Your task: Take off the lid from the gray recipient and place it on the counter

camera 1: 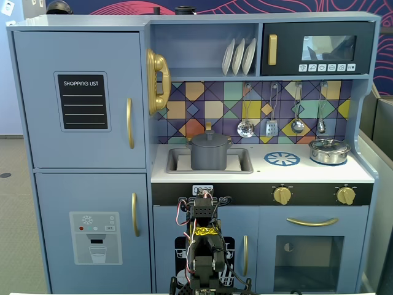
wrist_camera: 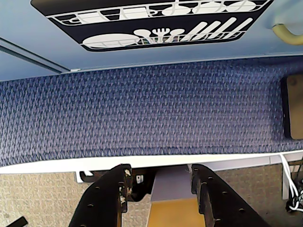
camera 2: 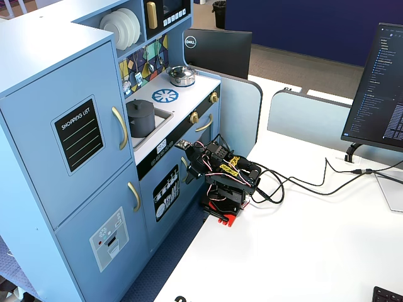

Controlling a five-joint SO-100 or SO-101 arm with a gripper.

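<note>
We see the gray recipient [camera 1: 209, 155] sitting in the sink [camera 1: 241, 161] of the counter [camera 1: 264, 172], lid [camera 1: 209, 138] on top w/ knob up. Blue burner ring [camera 1: 282, 159] is at its 3 o'clock in a fixed view, shiny silver pot [camera 1: 329, 151] further on at 3. Arm folded low on the white desk [camera 2: 302, 251], well apart from the pot. Wrist view: end effector [wrist_camera: 162, 182] fingers [wrist_camera: 110, 194] apart, nothing between, dish-rack decal at 12 o'clock.
</note>
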